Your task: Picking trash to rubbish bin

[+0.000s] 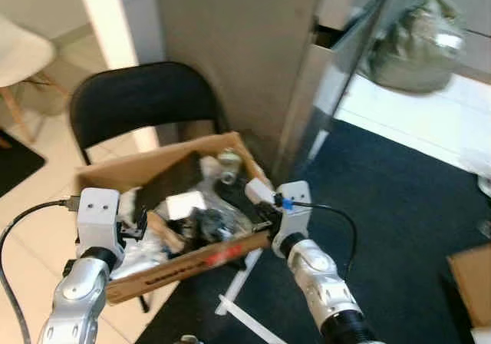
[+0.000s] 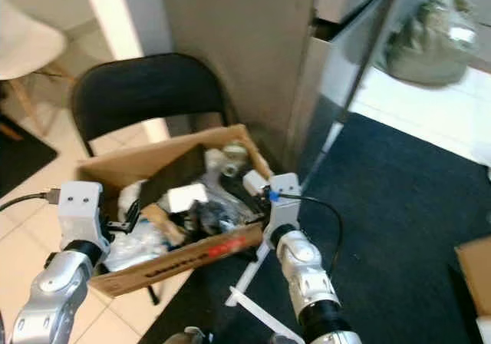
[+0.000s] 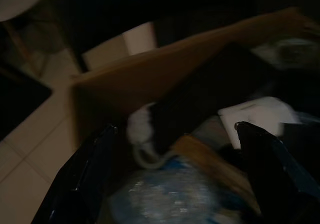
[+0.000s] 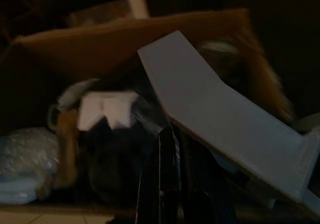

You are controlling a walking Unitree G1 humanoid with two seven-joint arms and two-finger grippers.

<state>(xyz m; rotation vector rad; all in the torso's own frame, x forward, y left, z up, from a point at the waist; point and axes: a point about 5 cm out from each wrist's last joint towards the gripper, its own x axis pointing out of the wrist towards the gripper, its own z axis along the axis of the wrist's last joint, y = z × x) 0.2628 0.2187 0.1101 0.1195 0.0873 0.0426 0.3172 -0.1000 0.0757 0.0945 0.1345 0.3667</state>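
**Flat piece held over the trash box, release pending**

A cardboard box (image 1: 201, 271) full of trash serves as the bin; it sits tilted in front of a black folding chair (image 1: 138, 102), seemingly on its seat. The right gripper (image 4: 172, 149) is seen at the box's right wall, its fingers pressed together on the edge of a flat grey-white piece (image 4: 220, 114) that angles over the box contents. The left gripper (image 3: 175, 149) hangs at the box's left end, fingers spread wide and empty above a crinkled clear plastic bag (image 3: 165, 201).

For a clean drop, the piece is best carried further inward past the right wall before the fingers are parted; released at the rim, it would likely tip out onto the dark carpet (image 1: 399, 213).

Inside the box, a black slab (image 1: 175, 180), a white paper scrap (image 1: 182, 204) and a pale lump (image 1: 227, 160) at the far corner are noted. The box is crowded, so little room is left. A grey partition (image 1: 245, 52) stands behind, and a white strip (image 1: 249, 325) lies on the floor below.
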